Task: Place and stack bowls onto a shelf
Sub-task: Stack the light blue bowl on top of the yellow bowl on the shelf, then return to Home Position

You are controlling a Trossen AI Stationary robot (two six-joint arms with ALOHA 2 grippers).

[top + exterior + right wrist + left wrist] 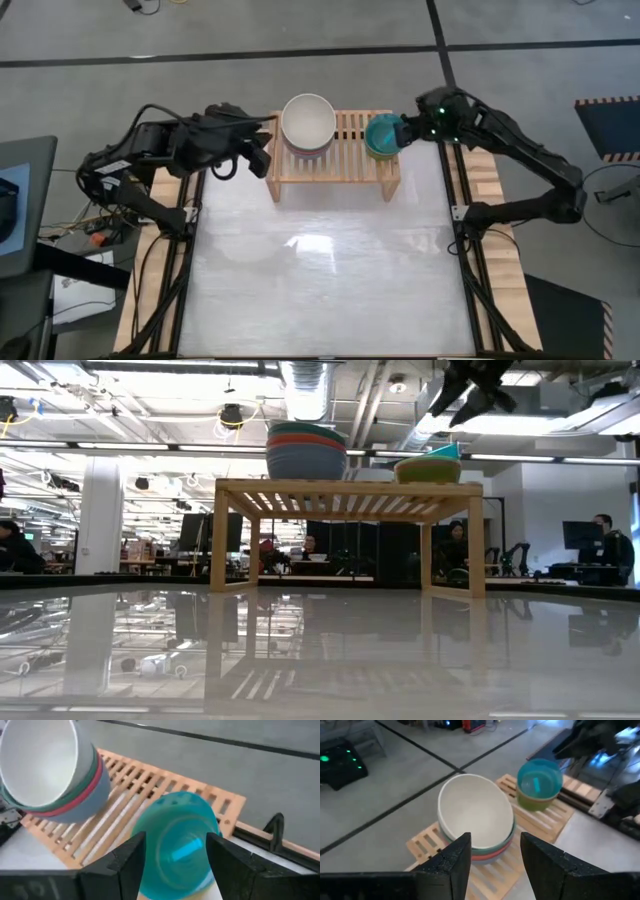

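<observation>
So the left gripper (pixel 268 150) was sitting just off the left end of the low light-wood slatted shelf (pixel 345 160), fingers spread and released, nothing in them, pointed at the stack there. On the left part of that shelf stood the stack of bigger round plastic bowls: a cream-white bowl (pixel 307 120) on top, nested in a dark green bowl (pixel 82 790), then a red bowl (pixel 75 806), with the slate-blue bowl (pixel 305 461) at the bottom. From the low camera the stack sat upright on the slats, though the rims looked a bit uneven, so not perfectly nested. Moving right along the shelf, near its right end, was the smaller stack: a cyan round plastic bowl (pixel 383 131) on top of a lime bowl (pixel 536 802), and from the low view there seemed to be a yellow-ish one (pixel 428 471) under there too, hard to say for sure. The cyan one looked tilted rather than seated flat. The right gripper (pixel 405 131) was right over the shelf's right end, fingers parted above the cyan bowl, not clenched on it as far as I could see.
</observation>
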